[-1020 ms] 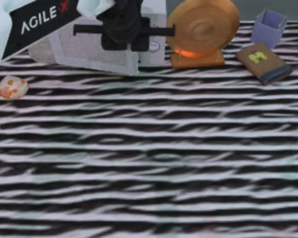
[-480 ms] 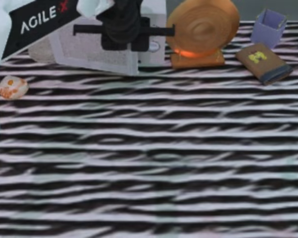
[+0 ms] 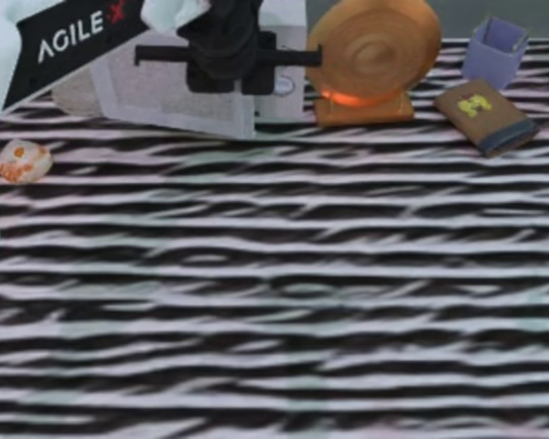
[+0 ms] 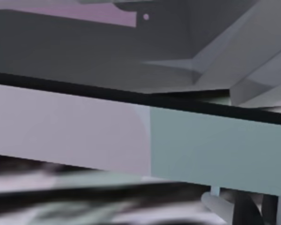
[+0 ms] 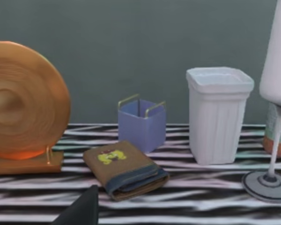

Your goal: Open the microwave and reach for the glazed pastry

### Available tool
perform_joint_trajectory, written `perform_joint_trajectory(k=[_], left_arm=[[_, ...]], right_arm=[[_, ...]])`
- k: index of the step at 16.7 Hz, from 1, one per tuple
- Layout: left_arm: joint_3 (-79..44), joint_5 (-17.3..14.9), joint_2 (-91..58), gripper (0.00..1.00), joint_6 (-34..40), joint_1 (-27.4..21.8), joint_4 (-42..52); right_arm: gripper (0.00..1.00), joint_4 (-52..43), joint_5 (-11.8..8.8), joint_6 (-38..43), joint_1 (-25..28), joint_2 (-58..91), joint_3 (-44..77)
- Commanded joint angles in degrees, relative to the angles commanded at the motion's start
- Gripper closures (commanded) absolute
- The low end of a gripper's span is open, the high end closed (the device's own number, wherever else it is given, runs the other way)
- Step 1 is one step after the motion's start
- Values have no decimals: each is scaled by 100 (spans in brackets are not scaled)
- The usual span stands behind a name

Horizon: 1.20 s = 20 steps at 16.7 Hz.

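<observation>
Microwave [image 3: 178,96] sits at the back of the table toward the top view's left, and from above I see its speckled door face toward the front with my left gripper [image 3: 227,64] over its top front edge, close to the knob panel. The door has begun to swing; from above it stands ajar, and the left wrist view shows only pale panels and a dark edge at very close range. I cannot tell whether the left claw is clenched or released. My judgement is that the opening step is in hand, not finished. The glazed pastry [image 3: 23,161] lies on the striped cloth [image 3: 274,302] at the far left edge, well apart from the microwave's front and untouched, so the reach is still to do. My right gripper [image 5: 82,211] shows only as a dark tip in its own view, parked facing a brown wallet [image 5: 124,169] and a white bin [image 5: 219,115]
</observation>
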<state>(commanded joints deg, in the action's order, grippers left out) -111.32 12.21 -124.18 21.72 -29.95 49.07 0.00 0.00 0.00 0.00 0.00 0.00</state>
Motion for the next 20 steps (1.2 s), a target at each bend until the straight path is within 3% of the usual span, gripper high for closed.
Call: perform_joint_trajectory(k=[9, 20], left_arm=[[875, -321, 550, 100, -608, 92, -422], [898, -331, 573, 100, -627, 96, -440]], right_arm=[[0, 0, 0, 0, 0, 0, 0], [0, 0, 0, 0, 0, 0, 0]])
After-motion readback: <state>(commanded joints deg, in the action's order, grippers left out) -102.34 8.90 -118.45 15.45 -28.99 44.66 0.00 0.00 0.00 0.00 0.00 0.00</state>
